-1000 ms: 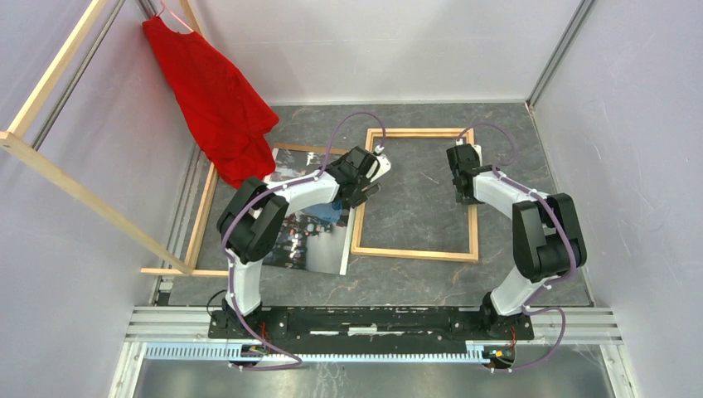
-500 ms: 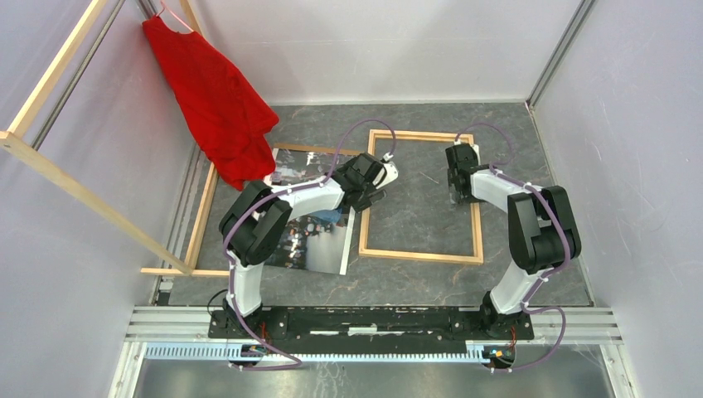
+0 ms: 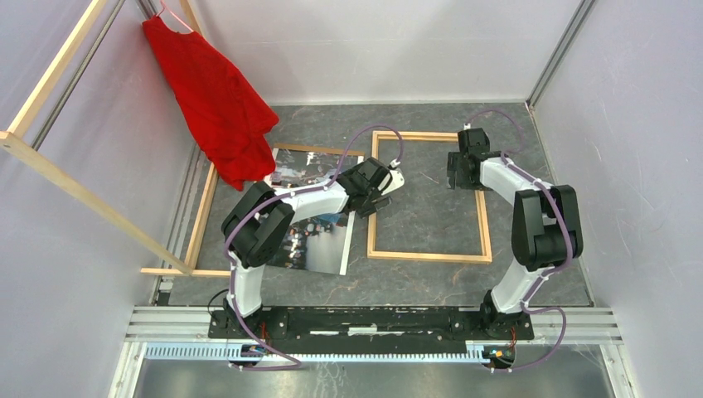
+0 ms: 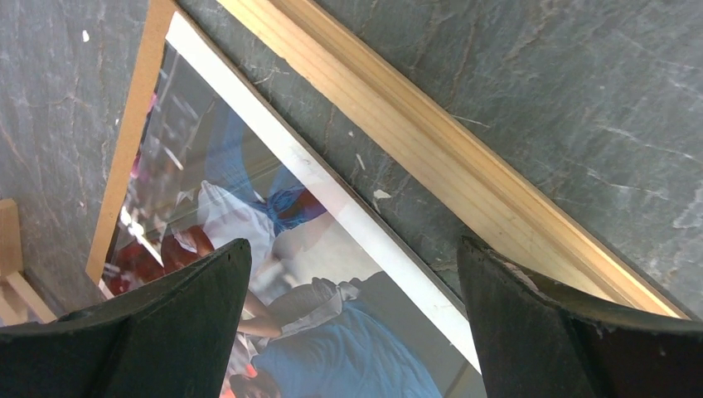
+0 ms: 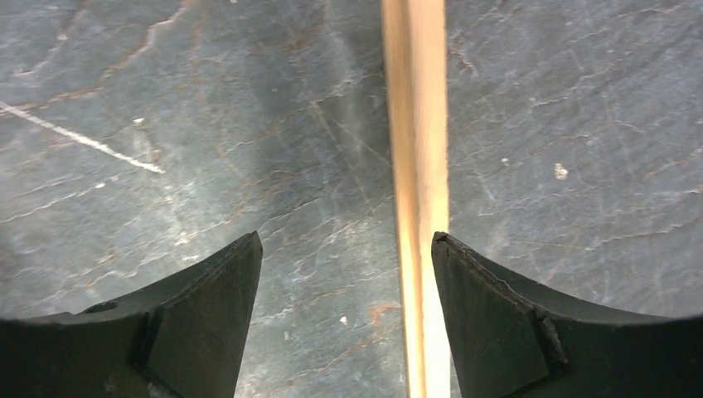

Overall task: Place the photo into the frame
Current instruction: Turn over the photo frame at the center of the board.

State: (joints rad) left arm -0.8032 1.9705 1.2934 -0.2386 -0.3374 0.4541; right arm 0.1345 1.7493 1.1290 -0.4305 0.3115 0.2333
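Observation:
The photo (image 3: 319, 236) lies face up at centre left on a brown backing board (image 3: 319, 151). The light-wood frame (image 3: 427, 255) lies flat just to its right, its inside showing bare dark table. My left gripper (image 3: 390, 189) hovers open over the photo's right edge and the frame's left bar. In the left wrist view the photo (image 4: 332, 332) shows between the fingers, with the frame bar (image 4: 464, 157) beyond and the left gripper (image 4: 352, 274) holding nothing. My right gripper (image 3: 461, 176) is open over the frame's right bar (image 5: 414, 124); that bar runs along the inner side of its right finger (image 5: 497, 323).
A red garment (image 3: 220, 99) hangs at the back left from a wooden rack, whose long bars (image 3: 83, 195) slant across the left side. Pale walls close in the left, back and right. A metal rail (image 3: 373, 319) carries both arm bases at the near edge.
The frame has slid to the right, away from the photo. My right gripper has opened and moved toward the back. My left gripper has followed the frame's left bar rightward.

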